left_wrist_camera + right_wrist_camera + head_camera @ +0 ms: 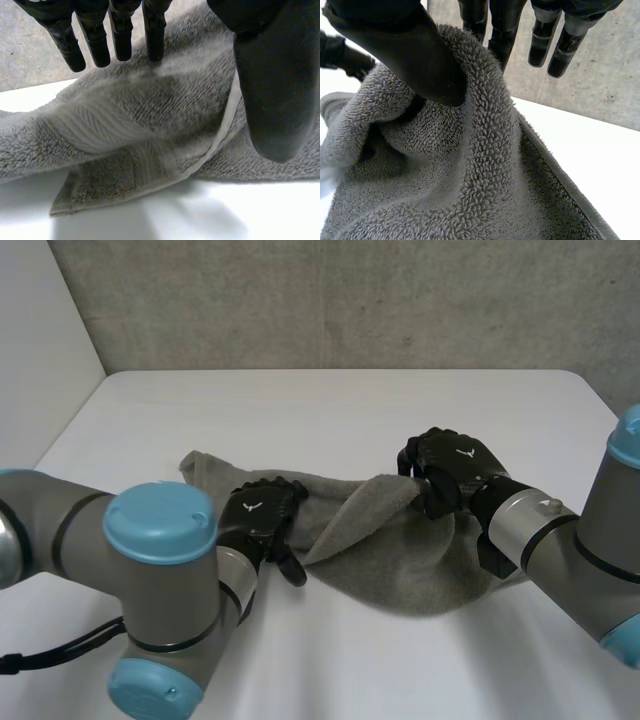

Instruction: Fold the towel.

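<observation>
Grey terry-cloth towel [400,560] is spread rumpled on the white bench [330,410].
Its left part is covered by the left robot hand [262,512], fingers straight; 1 raised fold at its right is pinched by the right robot hand [455,470].

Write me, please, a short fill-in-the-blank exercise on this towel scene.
1. The towel is ____ in colour.
2. It lies on a ____ table.
3. The right hand pinches a raised fold of it between its fingers and ____.
Missing words: grey; white; thumb.
</observation>
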Robot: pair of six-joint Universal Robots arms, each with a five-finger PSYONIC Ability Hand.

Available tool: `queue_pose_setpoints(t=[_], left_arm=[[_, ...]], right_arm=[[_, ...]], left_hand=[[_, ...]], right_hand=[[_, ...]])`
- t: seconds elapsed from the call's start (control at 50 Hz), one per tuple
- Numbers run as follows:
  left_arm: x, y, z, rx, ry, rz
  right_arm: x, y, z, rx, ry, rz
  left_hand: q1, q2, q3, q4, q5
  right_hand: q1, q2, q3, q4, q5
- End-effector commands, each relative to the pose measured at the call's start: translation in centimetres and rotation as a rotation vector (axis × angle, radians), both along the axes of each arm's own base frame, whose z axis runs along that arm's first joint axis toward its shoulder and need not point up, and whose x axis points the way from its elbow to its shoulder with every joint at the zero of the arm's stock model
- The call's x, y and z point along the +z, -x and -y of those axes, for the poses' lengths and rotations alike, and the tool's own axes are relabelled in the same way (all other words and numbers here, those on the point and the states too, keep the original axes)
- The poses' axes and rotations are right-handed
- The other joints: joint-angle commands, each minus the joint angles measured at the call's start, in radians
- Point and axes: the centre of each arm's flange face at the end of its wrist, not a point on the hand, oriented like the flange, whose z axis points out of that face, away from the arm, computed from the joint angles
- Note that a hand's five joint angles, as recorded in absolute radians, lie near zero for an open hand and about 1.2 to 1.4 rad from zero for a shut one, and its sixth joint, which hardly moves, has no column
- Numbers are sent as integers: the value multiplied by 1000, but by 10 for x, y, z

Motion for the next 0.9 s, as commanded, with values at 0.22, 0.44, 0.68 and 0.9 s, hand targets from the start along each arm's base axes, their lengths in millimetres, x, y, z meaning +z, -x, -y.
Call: queue_pose_setpoints(t=[0.22,0.44,0.68,0.9], left_arm=[[-7,22,-10,-62,-17,-36],[-9,32,-10,-50,-61,-131],[-11,31,-7,-14,-116,-196],[27,10,42,75,6,-234]], right_arm=[[-3,2,5,-16,11,11],[-14,3,-1,-16,-6,17],[-9,3,-3,1,-41,68],[3,-15,14,142,51,48]], left_hand=[[183,181,-51,-59,202],[612,610,-51,-59,631],[1143,1141,-51,-59,1162],[1143,1141,-51,-59,1162]], right_hand=[[102,126,-43,-76,76],[102,126,-43,-76,76],[102,126,-43,-76,76],[102,126,-43,-76,76]])
